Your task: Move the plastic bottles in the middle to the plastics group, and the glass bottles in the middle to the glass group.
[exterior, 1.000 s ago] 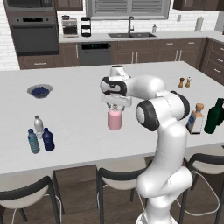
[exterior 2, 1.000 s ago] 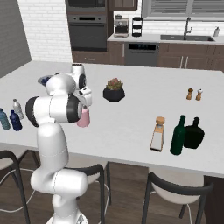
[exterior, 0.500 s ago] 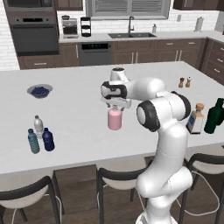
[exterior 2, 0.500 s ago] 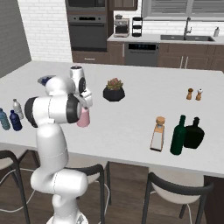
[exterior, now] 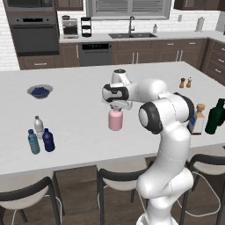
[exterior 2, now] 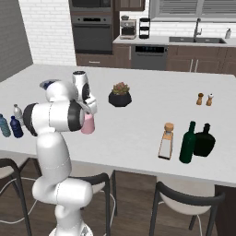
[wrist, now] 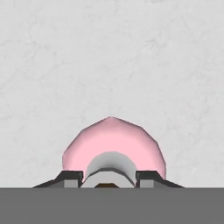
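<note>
Claw (wrist: 109,178) set vertically over squat pale-pink glass bottle (exterior: 115,120), fingertips (wrist: 70,178) closed against its narrow grey neck. Bottle upright mid white marble counter (exterior: 79,110), between far-apart bottle groups.

The pink bottle (exterior: 115,121) stands mid-counter (exterior: 79,118). Three small bottles (exterior: 40,139) cluster far left; cork-topped bottle (exterior 2: 166,141) and two larger bottles (exterior 2: 195,141) stand right.

squat bottle (exterior: 115,121): pale pink, grey-white neck | counter (exterior: 79,114): faintly marbled white | cork-topped bottle (exterior 2: 166,142): clear, blue-white label, tan top | tall bottle (exterior 2: 187,143): dark green | small bottle (exterior: 48,140): navy | slim bottle (exterior: 33,142): teal
</note>
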Tool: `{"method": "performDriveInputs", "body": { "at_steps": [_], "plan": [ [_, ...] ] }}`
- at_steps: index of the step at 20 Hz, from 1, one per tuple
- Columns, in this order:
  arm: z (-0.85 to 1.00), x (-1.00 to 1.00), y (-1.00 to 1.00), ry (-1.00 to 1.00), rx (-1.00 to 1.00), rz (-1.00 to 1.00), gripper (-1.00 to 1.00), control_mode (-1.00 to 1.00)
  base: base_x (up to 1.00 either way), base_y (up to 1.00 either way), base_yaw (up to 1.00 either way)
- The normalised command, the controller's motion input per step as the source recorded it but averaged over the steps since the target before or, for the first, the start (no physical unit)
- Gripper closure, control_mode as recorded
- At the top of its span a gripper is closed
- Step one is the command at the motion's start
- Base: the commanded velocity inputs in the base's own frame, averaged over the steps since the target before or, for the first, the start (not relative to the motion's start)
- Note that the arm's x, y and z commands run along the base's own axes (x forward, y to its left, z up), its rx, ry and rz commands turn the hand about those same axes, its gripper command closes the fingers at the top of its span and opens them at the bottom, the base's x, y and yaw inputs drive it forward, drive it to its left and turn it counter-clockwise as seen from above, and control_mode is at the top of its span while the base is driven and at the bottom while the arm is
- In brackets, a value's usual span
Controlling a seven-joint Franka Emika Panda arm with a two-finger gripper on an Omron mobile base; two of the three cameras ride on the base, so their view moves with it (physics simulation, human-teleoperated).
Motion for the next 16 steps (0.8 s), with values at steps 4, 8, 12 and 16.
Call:
{"method": "performDriveInputs", "body": {
  "at_steps": [4, 8, 12, 16],
  "plan": [
    [-0.01, 0.04, -0.07, 0.08, 0.00, 0.00, 1.00, -1.00, 0.00, 0.00, 0.00],
    [0.32, -0.13, -0.35, 0.07, -0.01, 0.00, 1.00, -1.00, 0.00, 0.00, 0.00],
    [0.45, -0.38, -0.52, 0.00, -0.02, 0.00, 1.00, -1.00, 0.00, 0.00, 0.00],
    [0.36, -0.40, -0.67, 0.00, -0.07, 0.00, 1.00, -1.00, 0.00, 0.00, 0.00]
  ]
}}
